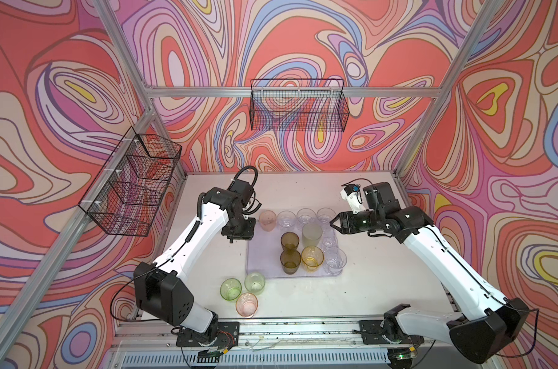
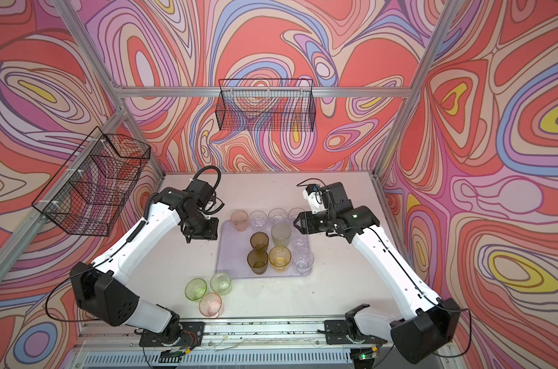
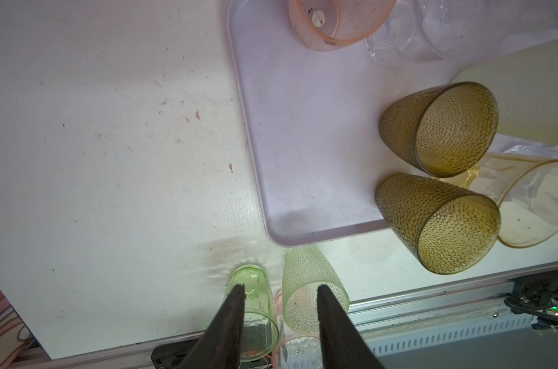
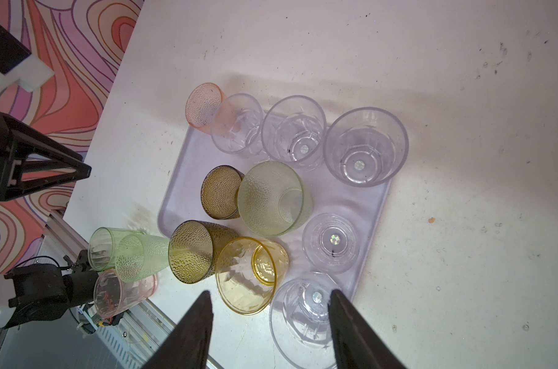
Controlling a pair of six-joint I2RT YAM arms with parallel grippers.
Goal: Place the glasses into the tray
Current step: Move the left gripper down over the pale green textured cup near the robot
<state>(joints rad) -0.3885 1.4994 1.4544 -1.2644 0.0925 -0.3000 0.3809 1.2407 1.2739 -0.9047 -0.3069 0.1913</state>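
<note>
Most of the glasses (image 1: 312,258) are in the lilac tray (image 1: 261,255) already. Three are out on the counter (image 1: 383,271) just off its near-left corner: a green tumbler (image 1: 230,288), a pale green tumbler (image 1: 254,282) and a pink tumbler (image 1: 246,304), bunched close together. The left gripper (image 1: 239,238) hangs by the tray's far-left side and the right gripper (image 1: 333,223) over the far-right corner, both with jaws spread and nothing between them.

My guess on handling: these look like thin plastic, so light, stiff and pretty slick. They narrow toward the base too, so a squeeze low on the wall could pop one upward. I'd pinch the rim, one jaw inside and one outside, or go across the body near the top. The dimpled pale green one should give more bite than the smoother-looking green. They're so close that a jaw going in could knock a neighbour.

Hard to read: the clear tumblers (image 4: 292,131) nearly vanish against the tray, and I can't tell if the back row sits fully inside the rim. In the left wrist view the jaws cover part of the loose three, and the pink is mostly cut off
</note>
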